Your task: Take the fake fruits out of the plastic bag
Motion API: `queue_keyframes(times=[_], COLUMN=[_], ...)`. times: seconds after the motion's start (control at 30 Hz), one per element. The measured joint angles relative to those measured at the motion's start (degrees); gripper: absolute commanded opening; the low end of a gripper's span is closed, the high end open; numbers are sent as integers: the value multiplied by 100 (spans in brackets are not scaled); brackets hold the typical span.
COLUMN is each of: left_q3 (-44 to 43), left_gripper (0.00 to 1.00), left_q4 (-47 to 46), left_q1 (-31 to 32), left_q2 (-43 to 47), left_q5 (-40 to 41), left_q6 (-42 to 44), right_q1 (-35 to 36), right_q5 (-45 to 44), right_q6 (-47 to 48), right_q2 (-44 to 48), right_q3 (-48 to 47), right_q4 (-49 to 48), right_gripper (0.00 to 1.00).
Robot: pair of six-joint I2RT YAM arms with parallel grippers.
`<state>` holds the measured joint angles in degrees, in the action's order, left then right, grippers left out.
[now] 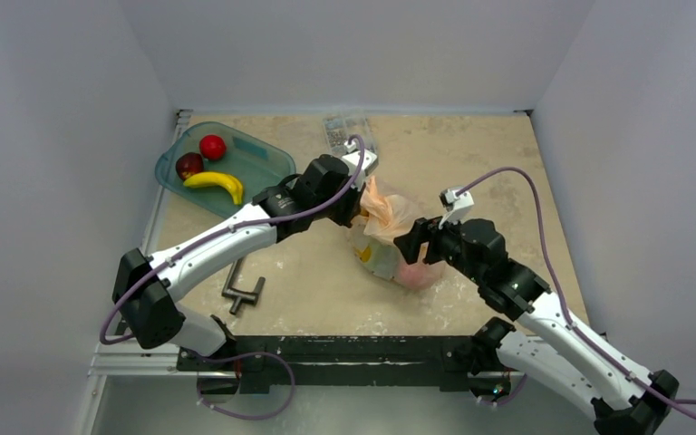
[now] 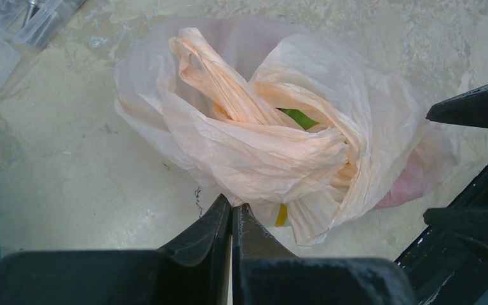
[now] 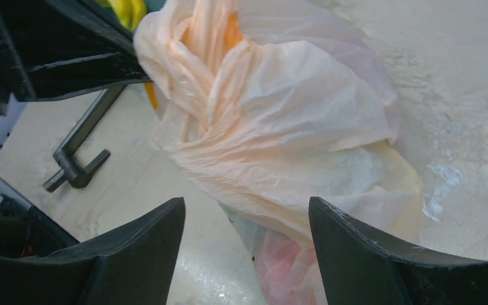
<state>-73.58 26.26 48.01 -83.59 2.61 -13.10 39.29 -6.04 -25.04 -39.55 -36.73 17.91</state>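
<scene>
Plastic bag (image 1: 388, 237) on table (image 1: 326, 281), between arms. Left gripper (image 2: 232, 213) fingers pressed together, apparently nipping bag film. Right gripper (image 3: 246, 213) spread wide, straddling bag. Film thin, limp, slippery. Fake fruits (image 2: 300, 118) inside likely light, rigid. Best hold: bunched handles (image 2: 229, 95).

Looks like a robotics lab test cell to me: bare grey walls (image 1: 54, 136) boxing in a beige tabletop (image 1: 326, 281), two white robot arms (image 1: 227, 240) bolted to a metal frame (image 1: 344, 349) at the near edge, purple cables (image 1: 507, 169) looping around, fake fruits (image 1: 212, 181) sitting in a teal tray (image 1: 267, 163).
</scene>
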Motion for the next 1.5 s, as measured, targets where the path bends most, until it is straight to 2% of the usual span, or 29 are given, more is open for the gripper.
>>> queue_keyframes(times=[0.13, 0.27, 0.37, 0.5, 0.73, 0.77, 0.83, 0.93, 1.07, 1.13, 1.2, 1.33, 1.5], left_q3=[-2, -2, -2, -2, -2, -2, -2, -13, -42, -57, -59, -61, -59], left_gripper=[0, 0, 0, 0, 0, 0, 0, 0, 0, 0, 0, 0, 0], left_q4=[9, 7, 7, -2, -72, -81, -94, -87, -83, -76, -70, -46, 31], left_q1=[0, -2, -37, -190, -566, -584, -588, -597, -638, -675, -688, -763, -905], left_q2=[-26, -72, -101, -116, -291, -328, -385, -442, -483, -490, -490, -492, -492], left_q5=[-120, -339, -490, -721, -1309, -1362, -1449, -1526, -1569, -1567, -1543, -1523, -1462], left_q6=[-9, -81, -109, -199, -601, -643, -699, -750, -826, -863, -892, -1058, -1320], right_q1=[129, 599, 1414, 2262, 2599, 2605, 2618, 2645, 2651, 2653, 2653, 2468, 1394], right_q5=[275, 52, -782, -2269, -4107, -4284, -4529, -4599, -4638, -4710, -4741, -4546, -3294], right_q6=[457, 866, 1147, 1311, 1414, 1392, 1370, 1342, 1202, 1086, 892, 334, -376], right_q2=[-42, -481, -1075, -1978, -2933, -3069, -3303, -3381, -3115, -2914, -2618, -1978, -1244], right_q3=[-11, -166, -466, -1086, -1300, -1320, -1366, -1381, -1381, -1357, -1276, -949, -275], right_q4=[-313, -496, -503, -284, -24, 37, 105, 90, 2, -101, -208, -306, -581], right_gripper=[78, 79, 85, 87, 82, 80, 68, 55, 17, 6, 0, 0, 0])
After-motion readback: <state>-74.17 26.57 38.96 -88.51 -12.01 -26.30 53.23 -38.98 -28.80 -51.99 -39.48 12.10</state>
